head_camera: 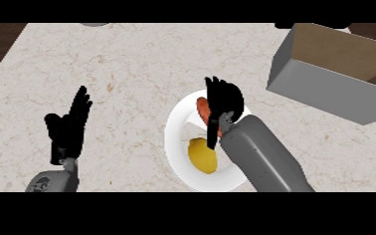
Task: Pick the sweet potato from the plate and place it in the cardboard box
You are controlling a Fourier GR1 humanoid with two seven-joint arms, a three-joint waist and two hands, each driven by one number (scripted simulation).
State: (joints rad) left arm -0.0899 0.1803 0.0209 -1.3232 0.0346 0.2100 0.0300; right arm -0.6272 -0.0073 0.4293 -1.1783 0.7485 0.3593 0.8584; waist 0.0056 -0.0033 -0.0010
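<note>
Orange-red sweet potato (201,107), lying at twelve o'clock on the round white plate (176,129) beside a yellow item (202,155), is overhung by the black right hand (223,99), fingers extended and nothing grasped, apparently for pickup toward the cardboard box (330,69) at two o'clock; left hand (67,129) is rested open at nine o'clock.

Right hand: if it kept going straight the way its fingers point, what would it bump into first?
Probably nothing: beyond the right hand, over the sweet potato, lies bare counter. The cardboard box sits off to the right.
</note>
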